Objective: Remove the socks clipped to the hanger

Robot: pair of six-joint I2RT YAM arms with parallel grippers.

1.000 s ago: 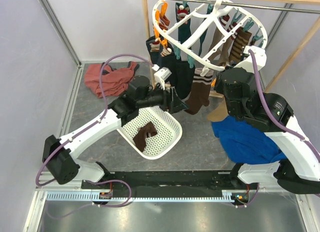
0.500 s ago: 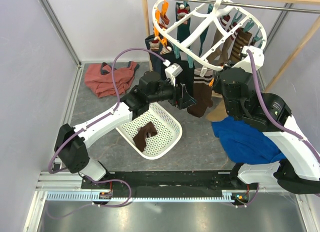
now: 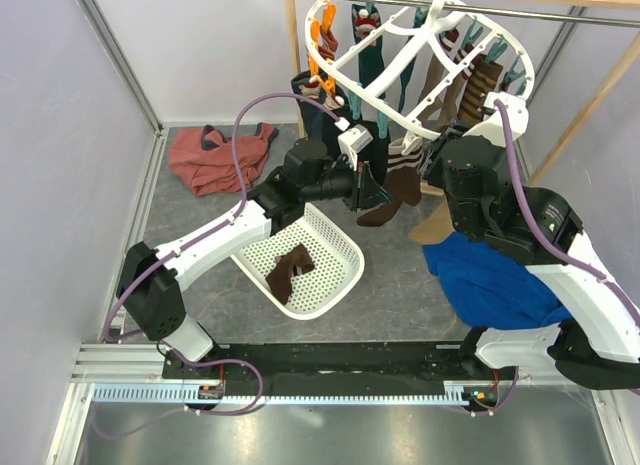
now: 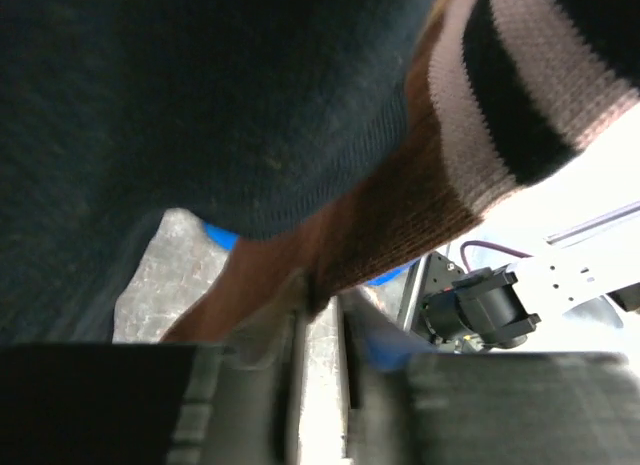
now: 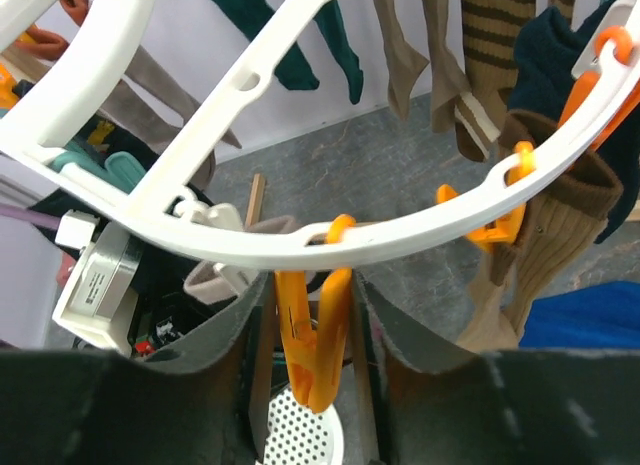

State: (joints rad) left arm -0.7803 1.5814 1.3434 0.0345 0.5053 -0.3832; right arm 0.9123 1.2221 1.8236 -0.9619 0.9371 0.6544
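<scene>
The white hanger (image 3: 345, 85) hangs at the back with several socks (image 3: 470, 80) on orange and teal clips. My left gripper (image 3: 372, 197) reaches under it. In the left wrist view its jaws (image 4: 322, 295) are nearly together, pinching the lower edge of the brown, cream-striped sock (image 4: 400, 205), with a navy sock (image 4: 200, 105) draped just above. My right gripper (image 5: 312, 285) stands open under the hanger rim (image 5: 200, 235). An orange clip (image 5: 315, 345) hangs between its fingers, apart from both, with no sock in it.
A white perforated basket (image 3: 340, 247) holding a dark brown sock (image 3: 290, 270) sits below the left arm. A rust-red garment (image 3: 215, 160) lies at the back left and a blue cloth (image 3: 495, 275) under the right arm. Wooden rail posts (image 3: 292, 45) flank the hanger.
The left arm reached right from the basket to the brown striped sock and shut on it. The right jaws spread apart off the orange clip.
</scene>
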